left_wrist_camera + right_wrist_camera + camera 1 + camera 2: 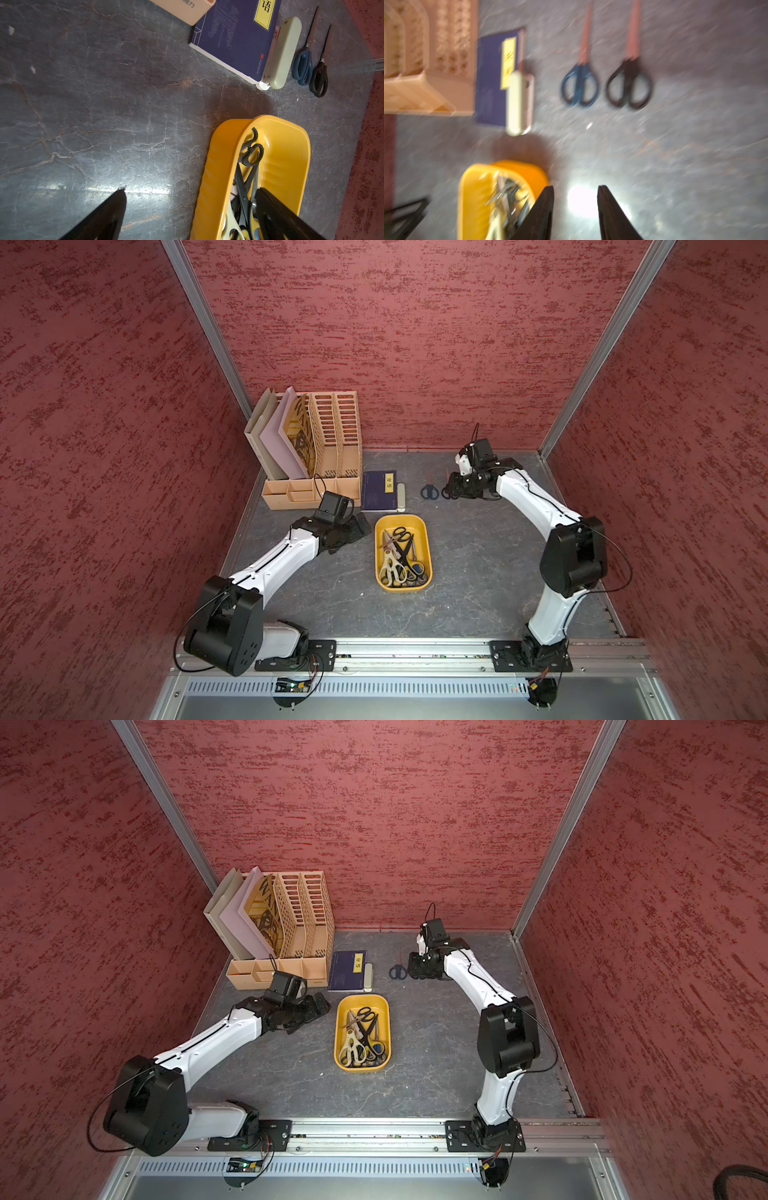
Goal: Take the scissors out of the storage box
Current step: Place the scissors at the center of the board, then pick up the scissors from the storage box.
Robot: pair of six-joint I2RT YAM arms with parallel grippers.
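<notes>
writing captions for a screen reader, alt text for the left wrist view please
A yellow storage box holding scissors sits on a dark table, the left gripper open beside it. Beyond lie a blue book, blue-handled scissors and black-handled scissors.

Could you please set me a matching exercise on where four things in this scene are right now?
Things:
1. blue scissors
2. white scissors
3. book
4. left end effector

Places:
A. in the box
B. beside the organizer
C. open, next to the box
D. on the table, next to the black scissors

Pairs: 1-D, 2-A, 3-B, 4-C.
</notes>
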